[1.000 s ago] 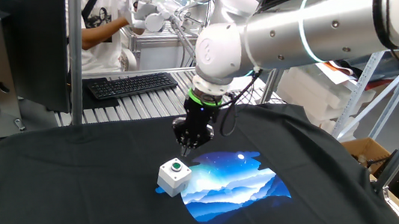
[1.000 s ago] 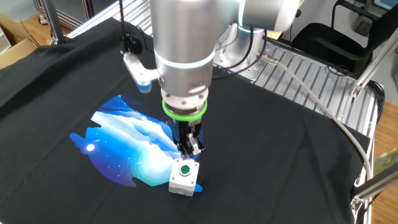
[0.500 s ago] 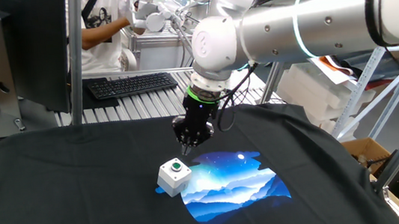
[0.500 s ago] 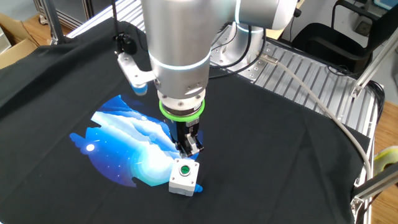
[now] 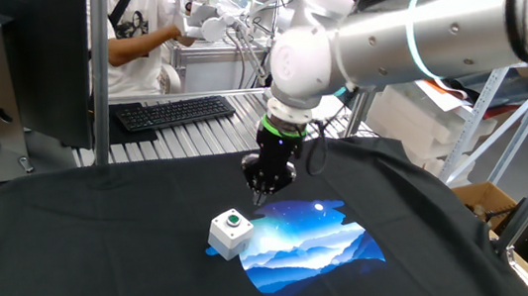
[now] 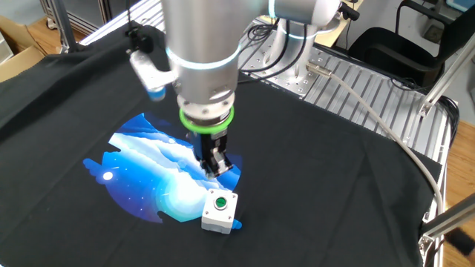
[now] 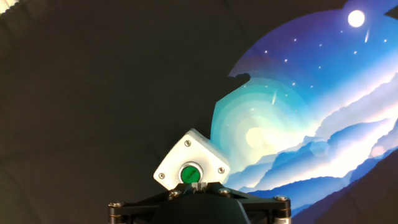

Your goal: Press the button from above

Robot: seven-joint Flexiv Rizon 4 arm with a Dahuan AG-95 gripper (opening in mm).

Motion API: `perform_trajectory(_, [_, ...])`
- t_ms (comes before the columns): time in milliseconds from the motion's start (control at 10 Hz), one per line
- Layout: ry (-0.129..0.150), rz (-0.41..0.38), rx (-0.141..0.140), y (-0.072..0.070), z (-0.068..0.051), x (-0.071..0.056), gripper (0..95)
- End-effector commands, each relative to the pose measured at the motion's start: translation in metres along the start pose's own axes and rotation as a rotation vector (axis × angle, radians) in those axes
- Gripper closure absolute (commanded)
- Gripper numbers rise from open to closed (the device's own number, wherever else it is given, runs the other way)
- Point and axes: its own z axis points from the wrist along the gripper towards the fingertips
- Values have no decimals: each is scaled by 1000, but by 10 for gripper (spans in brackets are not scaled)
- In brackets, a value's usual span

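The small light-grey box [image 5: 226, 236] sits on a black cloth at the edge of a blue printed picture. The dark-green button [image 5: 234, 218] is in its top. The box also shows in the other fixed view [image 6: 219, 216] with its button [image 6: 220, 202], and in the hand view [image 7: 186, 152] with its button [image 7: 189, 174]. My gripper [image 5: 258, 196] hangs above the cloth, a little beyond and to the side of the box, not touching it. It also shows in the other fixed view [image 6: 214, 172]. In the hand view my gripper [image 7: 196, 185] has its fingertips touching, shut on nothing.
The black cloth [image 5: 108, 265] covers the table, with the blue night-sky print [image 5: 305, 243] beside the box. A keyboard [image 5: 175, 111], a monitor [image 5: 35, 64] and a person [image 5: 136, 33] are behind the table. A metal roller surface [image 6: 356, 89] lies beyond the cloth.
My gripper and arm have shifted sideways over the cloth, away from the box's near side, at about the same height. The box has not moved.
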Motion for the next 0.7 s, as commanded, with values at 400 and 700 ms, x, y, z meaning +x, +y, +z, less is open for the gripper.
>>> perform_trajectory(400, [-6, 2, -3, -3, -2, 4, 950])
perform_trajectory(700, [-4, -3, -1, -5, -4, 5, 950])
